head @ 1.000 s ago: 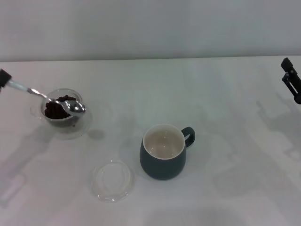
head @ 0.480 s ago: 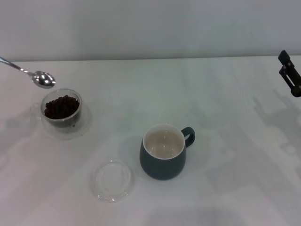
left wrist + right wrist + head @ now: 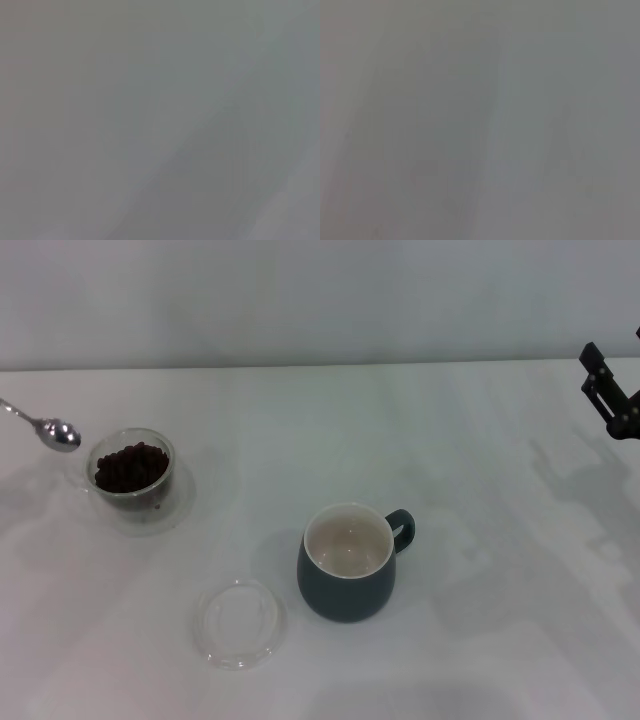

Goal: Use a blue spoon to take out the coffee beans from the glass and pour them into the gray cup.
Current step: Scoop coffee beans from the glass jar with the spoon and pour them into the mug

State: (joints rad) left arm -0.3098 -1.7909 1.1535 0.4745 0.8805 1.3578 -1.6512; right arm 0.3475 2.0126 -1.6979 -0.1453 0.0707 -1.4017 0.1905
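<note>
Your left gripper is off-frame at the left edge, but it holds the spoon. The spoon (image 3: 45, 429) floats empty, upper left of the glass (image 3: 131, 475); the cup (image 3: 347, 561) waits lower right. Right gripper (image 3: 607, 395) drifting slowly left.

Head view evenly lit, bright, soft diffuse overhead light, sharp enough. White table (image 3: 480, 460) slightly washed out, faint broad grey arm shadows on it, strongest below the right gripper (image 3: 608, 400) and at the far left edge. Gray cup (image 3: 347, 562) casts a soft short shadow to its left; small glint on the silver spoon (image 3: 52, 430) bowl. Both wrist views are featureless grey blur, fully out of focus, nothing readable.
</note>
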